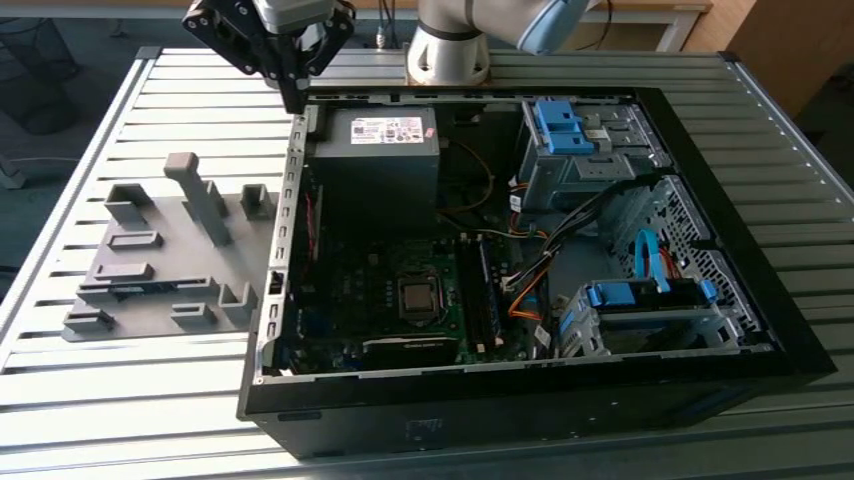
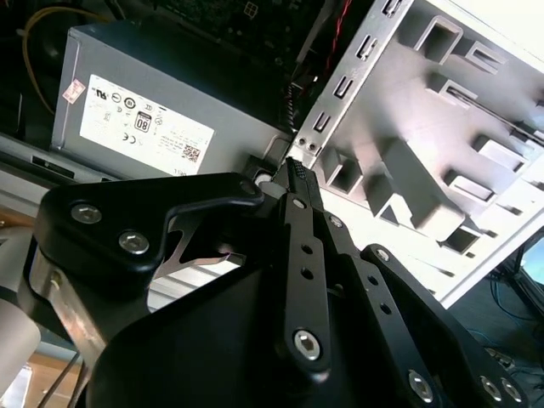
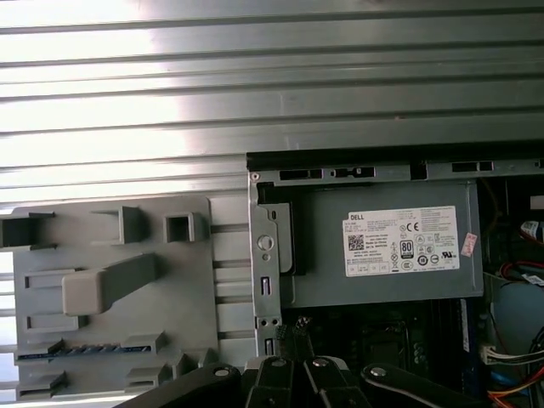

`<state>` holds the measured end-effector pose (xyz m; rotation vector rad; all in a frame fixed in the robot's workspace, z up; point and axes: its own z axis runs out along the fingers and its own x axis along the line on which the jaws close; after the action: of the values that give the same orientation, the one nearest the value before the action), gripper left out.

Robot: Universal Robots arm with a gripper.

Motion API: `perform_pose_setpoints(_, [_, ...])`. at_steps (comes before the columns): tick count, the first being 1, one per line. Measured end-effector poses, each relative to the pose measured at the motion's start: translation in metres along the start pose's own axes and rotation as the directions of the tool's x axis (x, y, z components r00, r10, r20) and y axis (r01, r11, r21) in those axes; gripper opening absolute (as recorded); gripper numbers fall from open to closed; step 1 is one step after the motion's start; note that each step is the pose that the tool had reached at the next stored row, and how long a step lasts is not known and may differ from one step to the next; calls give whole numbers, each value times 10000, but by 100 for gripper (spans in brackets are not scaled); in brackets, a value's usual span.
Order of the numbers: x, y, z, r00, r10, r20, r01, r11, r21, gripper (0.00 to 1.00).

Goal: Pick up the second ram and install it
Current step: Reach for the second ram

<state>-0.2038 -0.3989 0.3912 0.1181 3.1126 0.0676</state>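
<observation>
Hovered hand (image 1: 291,100) fingers-together, empty, over PC case (image 1: 534,410) rim | noted second ram (image 3: 85,348) slotted in grey fixture (image 3: 191,293) on worktop (image 3: 255,85).

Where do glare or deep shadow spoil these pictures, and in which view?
In the first wrist view, strong glare whitens the slatted table; in the second wrist view, the grey holder tray washes out toward its corner, and the gripper is a dark mass; in the exterior view, the computer case is dim inside.

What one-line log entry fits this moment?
pincer: shut, empty | position: near case corner by power supply | second ram: in grey holder
</observation>
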Motion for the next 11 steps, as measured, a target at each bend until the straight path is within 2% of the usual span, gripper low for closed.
perform_pose_setpoints(11, [92, -7, -1, 10000, 0, 0, 0, 10000, 0, 11])
